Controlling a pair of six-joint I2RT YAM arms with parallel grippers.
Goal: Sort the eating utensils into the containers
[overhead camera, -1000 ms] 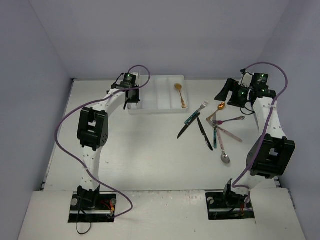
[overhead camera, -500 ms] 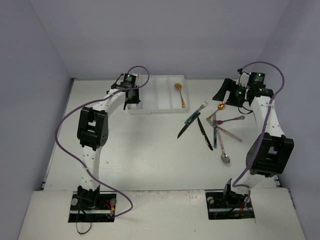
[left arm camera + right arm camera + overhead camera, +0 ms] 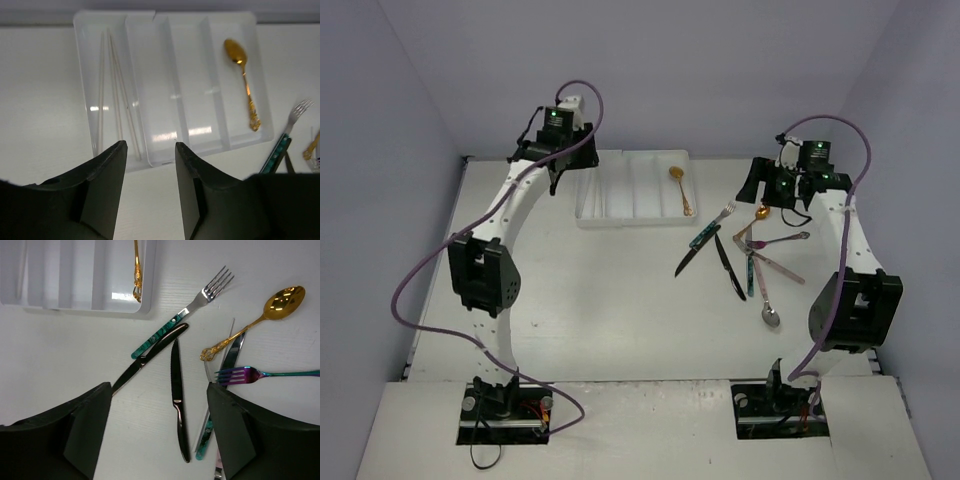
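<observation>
Left jaws: hanging open above the tray [image 3: 150, 90], gripping nothing;
Right jaws: gaping wide over loose cutlery, empty;
One gold spoon [image 3: 242, 75]: lying in the tray's rightmost compartment;
Black knives [image 3: 177, 385]: lying on the table [image 3: 60, 350].

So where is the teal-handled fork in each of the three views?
Top external: teal-handled fork right of centre, beside the white cutlery tray.
Left wrist: fork at the right edge, beside the tray.
Right wrist: fork upper centre, tines pointing upper right.
Shared landmark: that tray, a gold spoon in it.

The white table [image 3: 600, 300] carries a cutlery tray [image 3: 620, 192] and loose utensils [image 3: 750, 265].
</observation>
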